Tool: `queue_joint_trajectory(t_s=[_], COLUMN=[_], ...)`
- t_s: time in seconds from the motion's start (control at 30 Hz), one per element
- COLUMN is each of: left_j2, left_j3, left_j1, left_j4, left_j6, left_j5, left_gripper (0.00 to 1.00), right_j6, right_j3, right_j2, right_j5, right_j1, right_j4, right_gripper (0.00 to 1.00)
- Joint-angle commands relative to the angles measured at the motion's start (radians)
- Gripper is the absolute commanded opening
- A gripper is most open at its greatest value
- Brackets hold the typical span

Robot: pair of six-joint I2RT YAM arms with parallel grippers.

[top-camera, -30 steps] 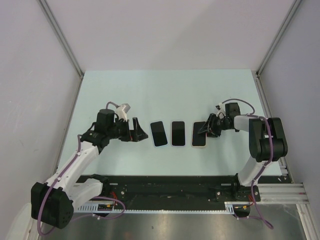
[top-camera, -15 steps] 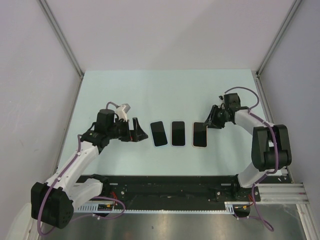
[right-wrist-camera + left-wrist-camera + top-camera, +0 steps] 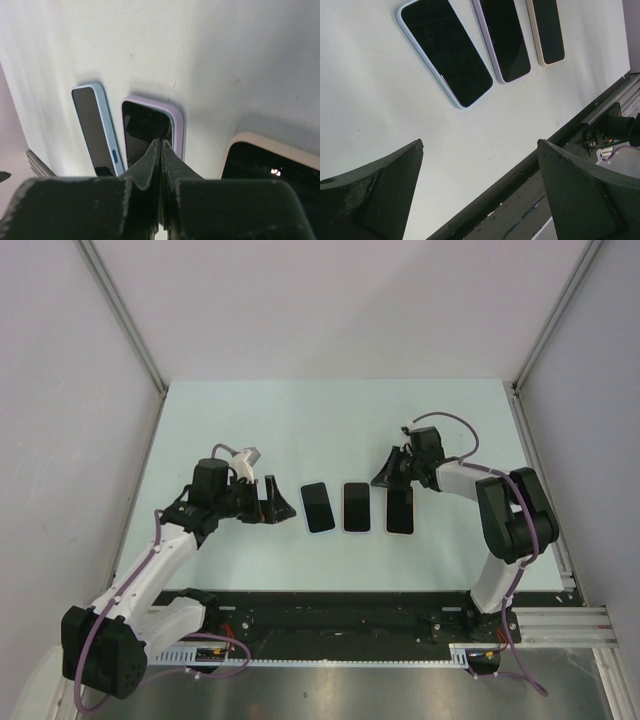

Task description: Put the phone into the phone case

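Observation:
Three black-screened phones lie side by side on the pale table, each inside a case: a blue case (image 3: 318, 507), a lilac case (image 3: 356, 507) and a cream case (image 3: 400, 510). My right gripper (image 3: 383, 478) is shut and empty, just beyond the far end of the cream-cased phone. In the right wrist view its tips (image 3: 161, 142) sit over the end of the lilac-cased phone (image 3: 145, 127), with the blue one (image 3: 95, 130) to the left and the cream one (image 3: 270, 160) to the right. My left gripper (image 3: 268, 502) is open and empty, left of the blue-cased phone (image 3: 445, 50).
A black rail (image 3: 340, 615) runs along the table's near edge and also shows in the left wrist view (image 3: 530, 170). Grey walls enclose the table on the left, right and back.
My right gripper has swung left and away from the near side, from the cream-cased phone's right edge to beyond its far end. That phone now lies straight. The left arm has not moved.

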Motion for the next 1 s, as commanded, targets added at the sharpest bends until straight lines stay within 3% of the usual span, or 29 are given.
queue_joint_trajectory(t_s=[0.0,0.1,0.23,0.57,0.97], left_j2=[-0.03,-0.027,-0.022,-0.011,-0.014], left_j3=[0.018,0.02,0.024,0.029,0.027], left_j1=[0.001,-0.001,-0.001,0.001,0.001], left_j4=[0.006,0.005,0.002,0.0,-0.002], left_j6=[0.021,0.022,0.026,0.027,0.029], left_j5=[-0.008,-0.008,-0.012,-0.013,-0.005], left_gripper=[1.0,1.0,1.0,1.0,1.0], right_j6=[0.062,0.055,0.021,-0.082,-0.136], right_j3=[0.025,0.031,0.057,0.112,0.206], right_j2=[0.056,0.111,0.164,0.164,0.251], right_j5=[-0.007,-0.007,0.071,0.267,0.5], right_j1=[0.009,0.017,0.041,0.144,0.337], right_j4=[0.148,0.157,-0.022,-0.203,-0.358], right_gripper=[0.0,0.0,0.0,0.0,0.0])
